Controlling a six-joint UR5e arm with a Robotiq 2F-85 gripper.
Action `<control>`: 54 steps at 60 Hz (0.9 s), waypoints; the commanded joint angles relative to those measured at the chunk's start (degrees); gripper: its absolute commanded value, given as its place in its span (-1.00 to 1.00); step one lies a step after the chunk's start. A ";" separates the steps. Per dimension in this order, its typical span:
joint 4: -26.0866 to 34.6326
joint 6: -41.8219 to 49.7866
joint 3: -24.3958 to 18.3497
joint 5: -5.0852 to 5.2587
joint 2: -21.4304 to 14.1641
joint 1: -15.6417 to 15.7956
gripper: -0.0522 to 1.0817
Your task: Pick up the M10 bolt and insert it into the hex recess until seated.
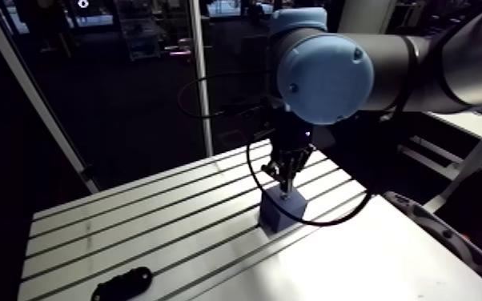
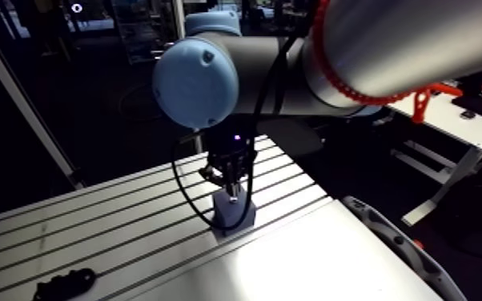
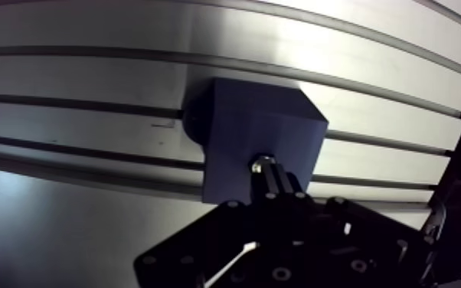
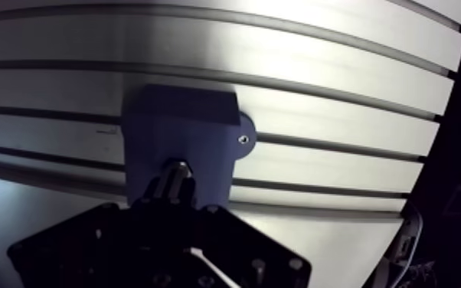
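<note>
Gripper [image 1: 287, 184] in the arm view hangs over the blue block [image 1: 283, 210] on the table [image 1: 132, 224], its tips too dark to read. In the wrist view it is closed on the bolt [image 3: 266, 164], whose shiny end is at the block's top face. A tilted or off-centre bolt could jam on the rim or slip in the grip. The recess is hidden beneath it, so alignment cannot be judged.

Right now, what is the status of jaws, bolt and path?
Gripper: jaws shut on bolt. Bolt at top face of blue block, seating not visible. Black object far off on table, not in the way.
</note>
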 commanded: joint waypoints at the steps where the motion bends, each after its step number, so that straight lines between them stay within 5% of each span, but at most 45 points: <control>1: 0.15 0.05 -0.11 0.02 0.10 0.00 0.99; 54: 0.14 -0.30 -0.03 -0.14 1.00 0.00 0.99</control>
